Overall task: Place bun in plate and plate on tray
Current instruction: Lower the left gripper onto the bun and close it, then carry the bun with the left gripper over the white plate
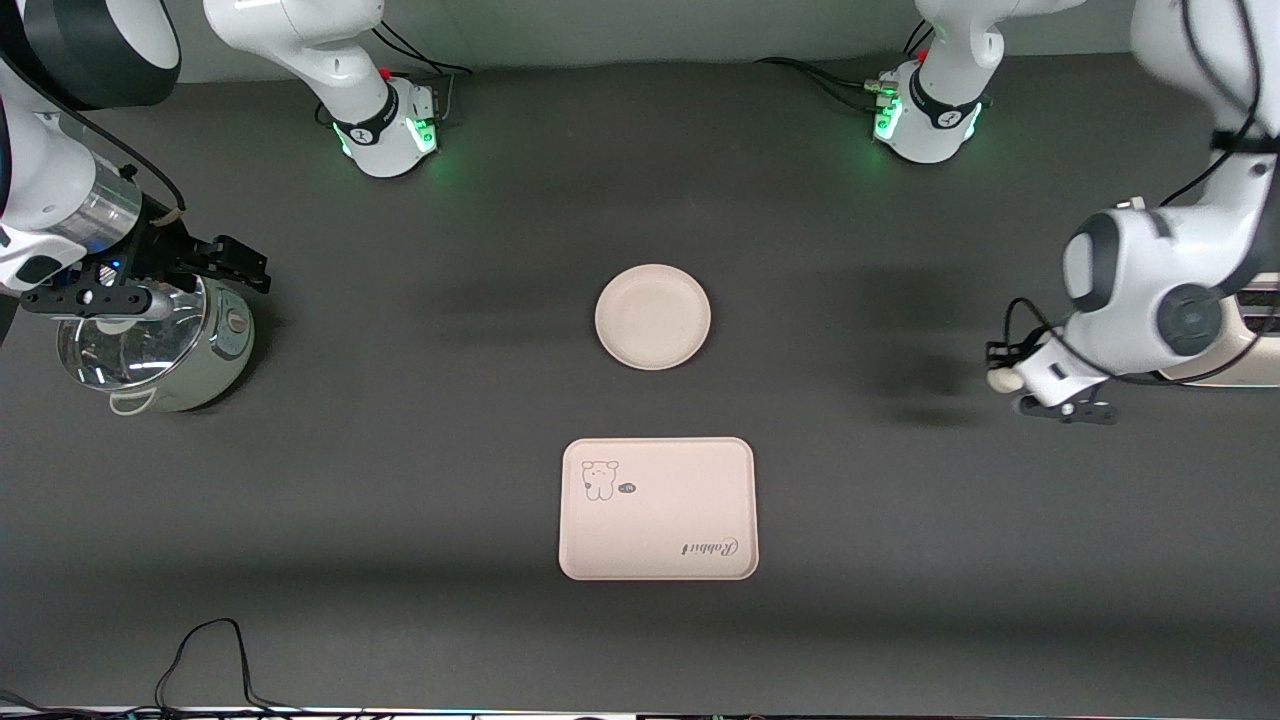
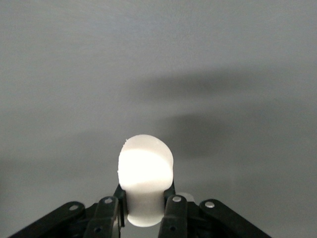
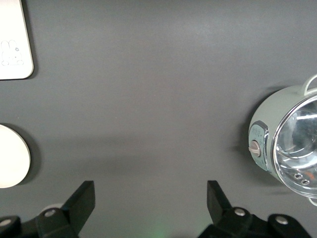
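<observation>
Between the fingers of my left gripper, the bun is sitting clamped, its rounded end projecting past the fingertips. I am holding that gripper in the air over bare bench at the left arm's end, and it is casting a shadow on the dark surface beneath it. In the front view the bun is showing as a small off-white lump at the gripper's tip.

The plate is lying flat on the bench, well apart from my left gripper, toward the middle of the bench, and nothing is resting on it. The tray is lying near the plate, nearer to the front camera, with a strip of bench between the two. Its cartoon animal drawing and "Rabbit" script are facing up.

My right gripper is waiting in the air at the right arm's end, with its fingers standing wide apart and nothing between them. It is hanging over a pale green cooker with a glass lid, which is standing on the bench. In the right wrist view the cooker is lying to one side of that gripper, while an edge of the plate and a corner of the tray are showing on the opposing margin.
</observation>
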Tool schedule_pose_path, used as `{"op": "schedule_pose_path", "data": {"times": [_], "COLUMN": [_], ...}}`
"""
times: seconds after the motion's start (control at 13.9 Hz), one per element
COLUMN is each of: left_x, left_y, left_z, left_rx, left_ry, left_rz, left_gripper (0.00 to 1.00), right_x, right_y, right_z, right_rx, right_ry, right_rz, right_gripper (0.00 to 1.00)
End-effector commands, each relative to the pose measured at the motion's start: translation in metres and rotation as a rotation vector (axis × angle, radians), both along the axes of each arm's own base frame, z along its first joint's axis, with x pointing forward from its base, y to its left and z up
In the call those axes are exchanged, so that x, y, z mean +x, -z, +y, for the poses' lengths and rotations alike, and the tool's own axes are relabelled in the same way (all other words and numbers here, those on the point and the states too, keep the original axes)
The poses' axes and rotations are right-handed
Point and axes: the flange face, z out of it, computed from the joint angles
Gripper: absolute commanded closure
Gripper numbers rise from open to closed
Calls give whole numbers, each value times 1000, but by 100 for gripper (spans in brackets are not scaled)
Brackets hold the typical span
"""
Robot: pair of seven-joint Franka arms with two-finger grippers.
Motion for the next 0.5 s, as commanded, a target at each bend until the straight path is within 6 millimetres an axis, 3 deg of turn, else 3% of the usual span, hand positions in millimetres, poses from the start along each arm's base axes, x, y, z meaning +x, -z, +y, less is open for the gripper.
{"op": "schedule_pose_path", "data": {"times": [0.0, 0.22, 0.29, 0.43], "left_x": [-32, -87, -105, -125], "left_y": [-103, -207, -232, -254], "left_z": [14, 19, 18, 15], "left_rx": [16, 28, 32, 37], "left_ry": [-38, -51, -52, -60], "left_rz": [-25, -67, -90, -102], "left_gripper": [69, 69, 68, 68], "right_x": [1, 2, 2, 2], "right_y": [-1, 1, 2, 5], "right_z": [1, 0, 0, 4], "right_rx": [9, 10, 11, 11], "right_ry": [-9, -13, -14, -22], "right_rz": [-20, -23, -23, -9], "right_gripper": [0, 0, 0, 0]}}
